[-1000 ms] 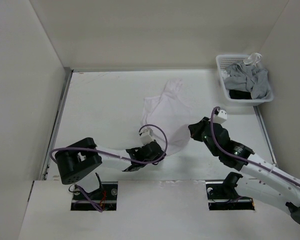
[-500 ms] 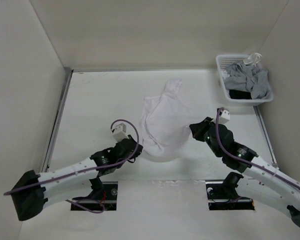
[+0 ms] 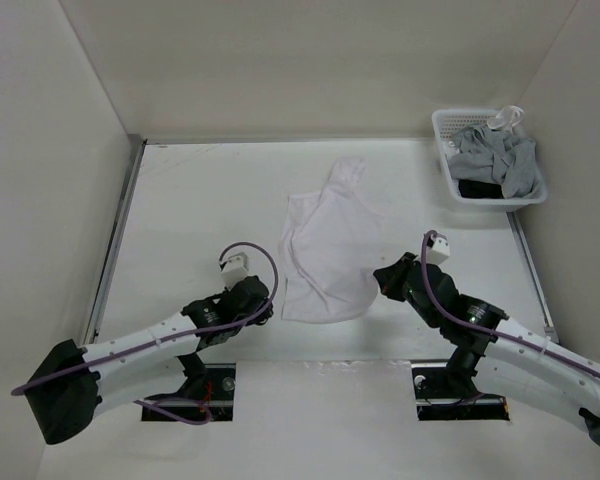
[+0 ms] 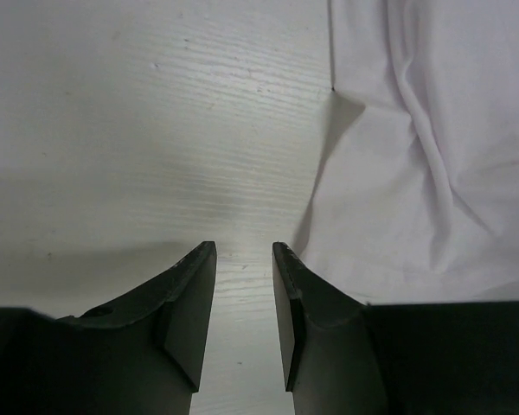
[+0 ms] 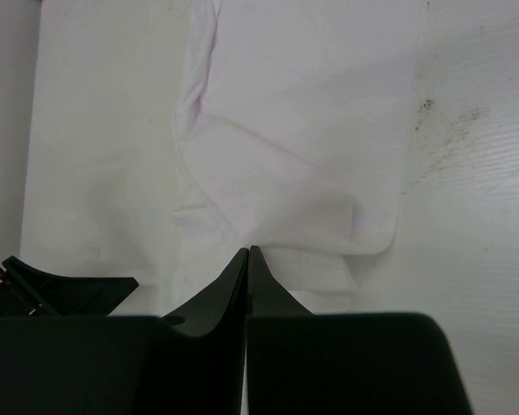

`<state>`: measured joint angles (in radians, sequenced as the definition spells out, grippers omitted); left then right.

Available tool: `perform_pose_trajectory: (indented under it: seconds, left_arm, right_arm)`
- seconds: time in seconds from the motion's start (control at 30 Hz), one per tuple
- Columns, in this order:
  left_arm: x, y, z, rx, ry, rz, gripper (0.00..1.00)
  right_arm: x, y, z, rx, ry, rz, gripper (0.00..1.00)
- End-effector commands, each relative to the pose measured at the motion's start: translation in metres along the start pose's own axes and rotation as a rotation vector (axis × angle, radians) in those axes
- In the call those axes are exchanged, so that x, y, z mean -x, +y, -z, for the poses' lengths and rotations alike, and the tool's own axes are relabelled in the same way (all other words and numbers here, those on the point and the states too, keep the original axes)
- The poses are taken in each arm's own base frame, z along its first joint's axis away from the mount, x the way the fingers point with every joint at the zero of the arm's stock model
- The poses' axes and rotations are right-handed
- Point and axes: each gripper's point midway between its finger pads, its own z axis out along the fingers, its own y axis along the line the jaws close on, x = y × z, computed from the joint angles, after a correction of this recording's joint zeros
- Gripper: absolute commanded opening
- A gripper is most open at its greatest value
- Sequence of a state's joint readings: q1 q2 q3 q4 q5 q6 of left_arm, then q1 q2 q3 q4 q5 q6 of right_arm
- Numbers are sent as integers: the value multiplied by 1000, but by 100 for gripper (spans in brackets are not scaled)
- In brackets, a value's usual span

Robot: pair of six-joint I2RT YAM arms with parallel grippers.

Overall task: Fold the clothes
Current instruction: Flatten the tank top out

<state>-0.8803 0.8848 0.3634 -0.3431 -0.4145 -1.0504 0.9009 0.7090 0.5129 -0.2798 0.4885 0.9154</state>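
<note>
1. The white garment [image 3: 330,250] lies spread on the table [image 3: 200,220], a little right of centre and between the two arms. Its narrow end points toward 12 o'clock and its broad hem lies toward 6 o'clock.
2. The fabric lies mostly flat, with soft creases running along its length.
3. The left gripper [image 3: 271,303] sits low at the garment's 8 o'clock corner, just beside the edge of the cloth.
4. In the left wrist view its fingers [image 4: 195,285] stand spread. Only bare table shows in the gap, and nothing is held. The garment's edge lies off toward 3 o'clock of that gap, with the right-hand finger just beside it.
5. The right gripper [image 3: 382,275] is at the garment's 4 o'clock edge.
6. In the right wrist view its fingers are pressed tightly together with no gap. Their tips sit on the near edge of the cloth, where a crease runs straight into them, so they appear to be pinching a thin fold of the garment.
7. A white slotted basket [image 3: 445,160] stands in the table's 2 o'clock corner, well apart from the garment. It holds grey garments [image 3: 500,160].
</note>
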Motion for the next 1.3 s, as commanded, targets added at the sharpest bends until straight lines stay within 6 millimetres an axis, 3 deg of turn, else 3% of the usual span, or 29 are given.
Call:
perform_pose_trajectory:
  seconds: [0.0, 0.23, 0.5, 0.73, 0.9, 1.03, 1.17, 1.27]
  left_arm:
    - [-7, -30, -1, -98, 29, -37, 31]
    - [-38, -42, -7, -113, 97, -152, 29]
    - [-39, -42, -14, -110, 85, -140, 31]
    - [-44, -37, -25, -49, 107, -176, 17]
    - [-39, -37, -18, -57, 94, -161, 4]
    - [-1, -53, 5, -99, 9, -116, 0]
    - [86, -74, 63, -186, -216, -47, 0]
    - [148, -78, 120, -242, -392, 8, 0]
  right_arm:
    - [8, 13, 2, 35, -20, -29, 1]
    - [8, 15, 1, 46, -24, -27, 1]
    - [2, 13, -2, 46, -17, -28, 1]
    - [9, 21, 2, 81, -35, -41, 2]
    - [10, 21, 2, 89, -45, -41, 2]
    - [18, 25, 8, 103, -58, -17, 1]
    - [53, 31, 33, 102, -134, 21, 0]
    - [86, 39, 71, 114, -198, 37, 0]
